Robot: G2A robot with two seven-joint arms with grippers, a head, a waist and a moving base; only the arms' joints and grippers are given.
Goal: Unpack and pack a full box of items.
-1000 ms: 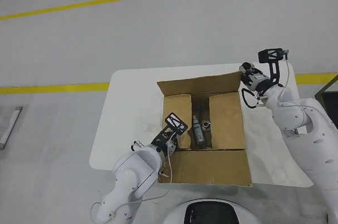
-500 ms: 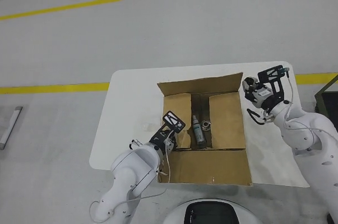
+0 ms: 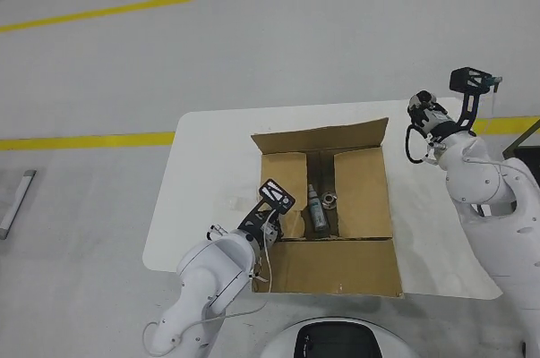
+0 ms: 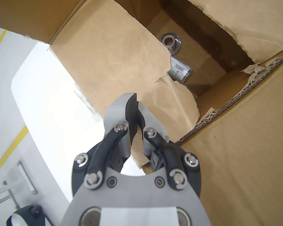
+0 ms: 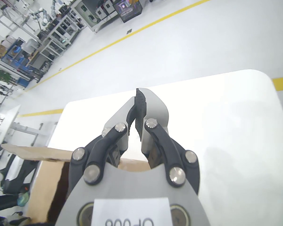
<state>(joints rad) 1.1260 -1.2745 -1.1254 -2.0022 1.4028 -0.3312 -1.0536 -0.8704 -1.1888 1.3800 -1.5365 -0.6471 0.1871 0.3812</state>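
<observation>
A cardboard box [image 3: 337, 267] stands open on the white table [image 3: 207, 170], its two side flaps folded partly inward. Through the gap between them I see a labelled bottle [image 3: 316, 208] [image 4: 180, 71] and a metal flange [image 3: 330, 199] [image 4: 171, 42] lying on the box floor. My left gripper [image 3: 276, 199] [image 4: 133, 101] is shut at the torn edge of the left flap [image 4: 113, 55]; I cannot tell whether it pinches the cardboard. My right gripper [image 3: 484, 82] [image 5: 138, 97] is shut and holds nothing, up over the table's far right corner, clear of the box.
The box's far flap [image 3: 319, 136] stands upright and the near flap lies outward toward the table's front edge. A small clear scrap [image 3: 227, 204] lies on the table left of the box. A dark rack [image 3: 531, 166] stands by the table's right edge.
My right gripper has swung away from the box's far right corner, out to the right toward the table's corner. The left arm has hardly moved.
</observation>
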